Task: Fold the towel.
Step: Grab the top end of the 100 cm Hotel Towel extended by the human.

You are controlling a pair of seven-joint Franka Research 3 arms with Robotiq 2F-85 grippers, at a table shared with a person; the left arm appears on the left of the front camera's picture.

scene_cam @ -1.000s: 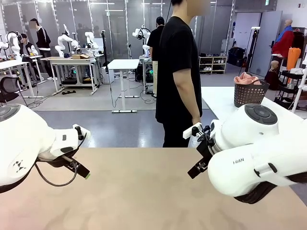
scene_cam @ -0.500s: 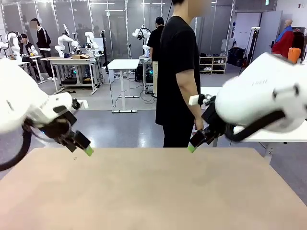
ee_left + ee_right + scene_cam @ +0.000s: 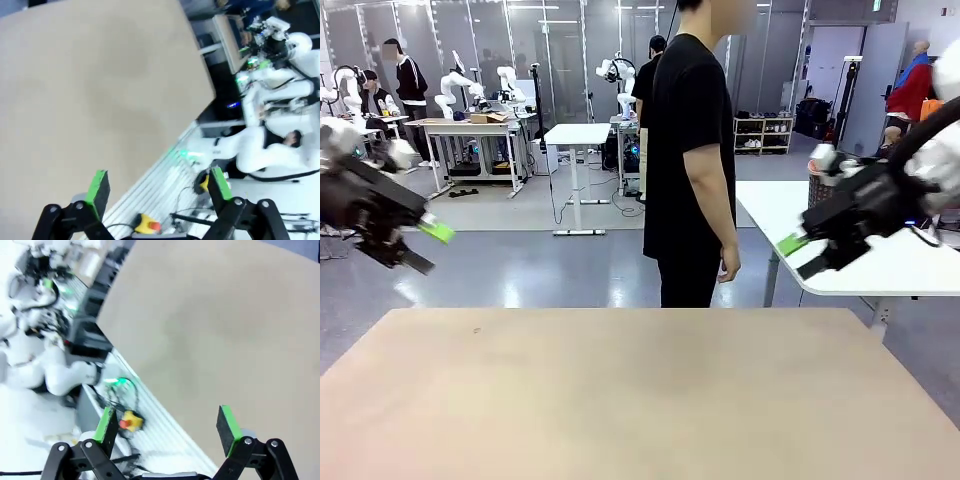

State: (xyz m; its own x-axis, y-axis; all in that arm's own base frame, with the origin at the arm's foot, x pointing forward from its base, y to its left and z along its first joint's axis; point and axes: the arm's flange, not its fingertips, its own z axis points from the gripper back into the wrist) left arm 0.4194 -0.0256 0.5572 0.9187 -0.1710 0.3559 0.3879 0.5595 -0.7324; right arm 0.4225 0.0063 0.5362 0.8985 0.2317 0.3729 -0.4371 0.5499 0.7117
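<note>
The towel is out of view. The tan tabletop (image 3: 620, 400) lies bare in front of me, and it also shows in the left wrist view (image 3: 90, 80) and the right wrist view (image 3: 225, 315). My left gripper (image 3: 428, 248) hangs raised beyond the table's far left corner, open, with nothing between its green pads (image 3: 98, 186). My right gripper (image 3: 802, 256) hangs raised off the far right corner, also open and empty (image 3: 167, 424). A person in a black shirt (image 3: 690, 150) stands at the far edge, one hand (image 3: 729, 263) hanging down.
A white table (image 3: 770, 205) with a dark basket (image 3: 817, 192) stands at the right, behind my right gripper. Both wrist views look back at the near table edge, the arm bases and a yellow and red stop button (image 3: 145, 224) (image 3: 127, 421).
Both arms have lifted up off the table and swung outward, the left one to the left, the right one to the right. Both grippers stayed open.
</note>
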